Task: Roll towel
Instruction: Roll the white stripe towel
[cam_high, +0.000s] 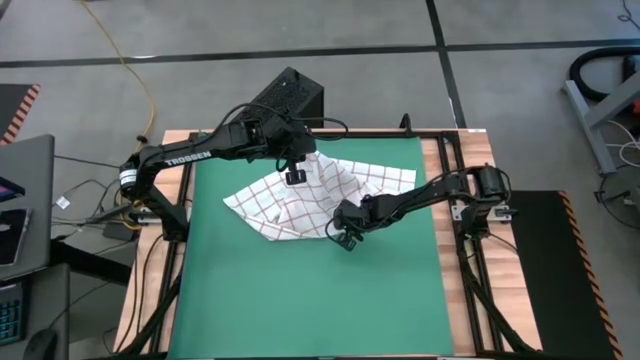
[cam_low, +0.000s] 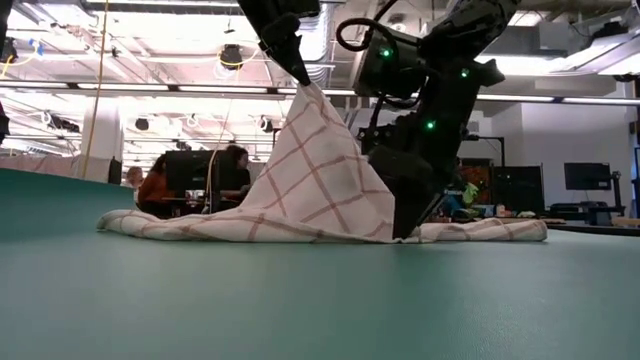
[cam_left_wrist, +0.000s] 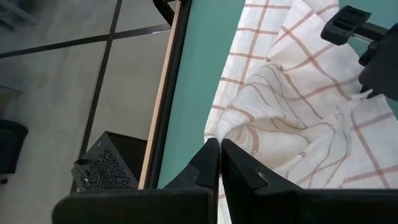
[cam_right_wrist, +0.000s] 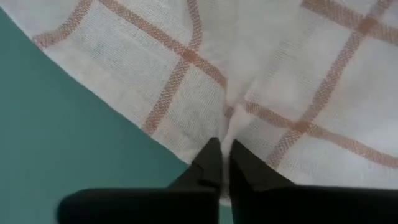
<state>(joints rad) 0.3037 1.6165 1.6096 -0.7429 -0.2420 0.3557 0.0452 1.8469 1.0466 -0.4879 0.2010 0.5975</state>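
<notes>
Towel pinched at two points, not yet flat.
Right gripper (cam_right_wrist: 221, 163) is closed on the towel (cam_high: 320, 195) edge just ahead of its tips, low on the mat (cam_high: 300, 300); beyond, left gripper (cam_left_wrist: 219, 160) is closed on a raised peak. Advice: draw the holds apart evenly to flatten cloth before rolling.

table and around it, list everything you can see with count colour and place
towel: one, white with red grid, mid-mat, one part lifted into a peak
mat: one, green, covering the table
black box: one, on the floor past the table's far edge
people: at least two, seated in the room behind
left gripper: shut on the towel's raised peak
right gripper: shut on the towel's near edge, at the mat
</notes>
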